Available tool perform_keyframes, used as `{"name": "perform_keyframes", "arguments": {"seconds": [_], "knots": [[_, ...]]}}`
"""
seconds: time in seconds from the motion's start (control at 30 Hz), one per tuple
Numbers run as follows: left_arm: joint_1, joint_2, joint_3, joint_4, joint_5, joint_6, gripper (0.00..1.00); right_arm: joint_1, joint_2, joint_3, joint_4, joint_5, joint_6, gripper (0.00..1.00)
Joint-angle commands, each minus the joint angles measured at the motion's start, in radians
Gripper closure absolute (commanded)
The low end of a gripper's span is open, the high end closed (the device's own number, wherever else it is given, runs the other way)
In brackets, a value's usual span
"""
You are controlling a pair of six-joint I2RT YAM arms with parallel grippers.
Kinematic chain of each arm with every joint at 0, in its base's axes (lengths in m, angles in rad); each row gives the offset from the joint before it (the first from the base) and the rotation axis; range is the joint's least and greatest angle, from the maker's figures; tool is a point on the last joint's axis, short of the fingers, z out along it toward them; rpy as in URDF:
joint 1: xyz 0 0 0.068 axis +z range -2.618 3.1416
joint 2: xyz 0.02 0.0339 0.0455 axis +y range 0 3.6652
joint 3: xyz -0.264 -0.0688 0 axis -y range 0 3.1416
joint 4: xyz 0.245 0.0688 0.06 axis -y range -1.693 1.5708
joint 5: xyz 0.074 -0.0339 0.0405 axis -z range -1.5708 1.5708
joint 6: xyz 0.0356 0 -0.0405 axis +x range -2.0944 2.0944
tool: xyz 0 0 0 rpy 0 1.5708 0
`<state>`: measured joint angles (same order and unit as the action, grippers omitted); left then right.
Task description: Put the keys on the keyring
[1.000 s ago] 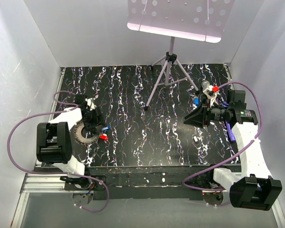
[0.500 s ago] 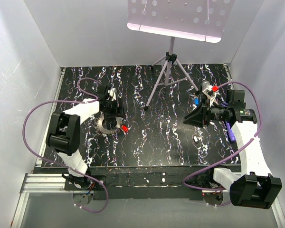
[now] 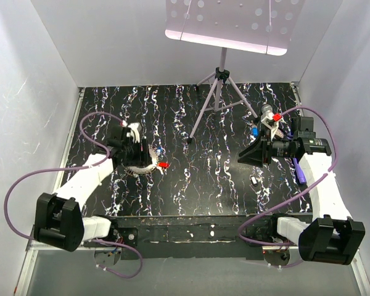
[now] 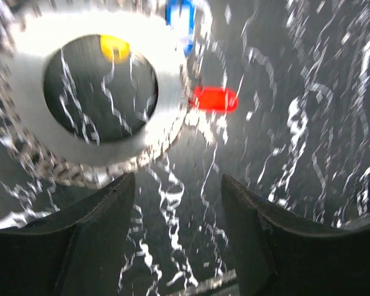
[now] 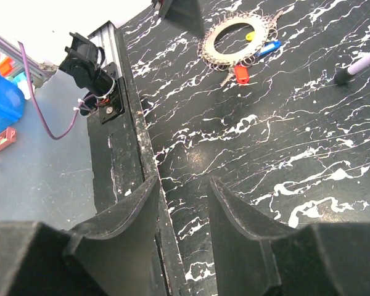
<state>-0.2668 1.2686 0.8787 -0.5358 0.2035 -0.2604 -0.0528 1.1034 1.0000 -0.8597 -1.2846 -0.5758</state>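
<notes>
The keyring [image 3: 139, 164] lies flat on the black marbled table at left centre, a toothed grey circle with a red piece [image 3: 163, 165] at its right. The left wrist view shows it blurred [image 4: 24, 80], with yellow [image 4: 114, 46], blue [image 4: 182, 24] and red [image 4: 214, 98] heads at its rim. My left gripper [image 3: 131, 150] hovers at the ring's far-left edge, open and empty [image 4: 179, 185]. My right gripper [image 3: 243, 156] is open and empty [image 5: 184, 185], far to the right; it sees the ring [image 5: 217, 54] in the distance. A small silver key [image 3: 254, 179] lies near it.
A tripod [image 3: 216, 92] holding a perforated plate stands at the back centre; one foot [image 5: 345, 74] reaches toward the middle. A blue piece [image 3: 254, 131] and a purple object [image 3: 299, 171] lie by the right arm. The table's front edge [image 5: 142, 154] is in view of the right gripper.
The keyring shifted right and away from the front edge along with my left gripper, then stayed put. The left arm's elbow swung back toward the near left. The right arm has not moved.
</notes>
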Motion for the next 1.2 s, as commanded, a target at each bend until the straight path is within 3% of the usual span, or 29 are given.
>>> {"name": "perform_keyframes", "arguments": {"seconds": [0.0,0.13,0.53,0.87,1.17], "knots": [[-0.047,-0.072,-0.104,-0.020,-0.059,-0.104,0.46,0.001,0.021,-0.015,-0.035,-0.033,-0.075,0.55],[-0.081,-0.103,-0.152,0.023,-0.145,-0.166,0.59,-0.001,0.041,-0.018,-0.051,-0.038,-0.107,0.55],[-0.081,-0.005,-0.187,0.161,-0.245,-0.163,0.76,-0.002,0.062,-0.018,-0.056,-0.039,-0.114,0.55],[-0.080,-0.018,-0.242,0.201,-0.253,-0.209,0.77,-0.002,0.072,-0.012,-0.061,-0.047,-0.116,0.55],[-0.080,-0.014,-0.245,0.203,-0.179,-0.227,0.76,-0.002,0.078,-0.014,-0.061,-0.048,-0.118,0.55]]}}
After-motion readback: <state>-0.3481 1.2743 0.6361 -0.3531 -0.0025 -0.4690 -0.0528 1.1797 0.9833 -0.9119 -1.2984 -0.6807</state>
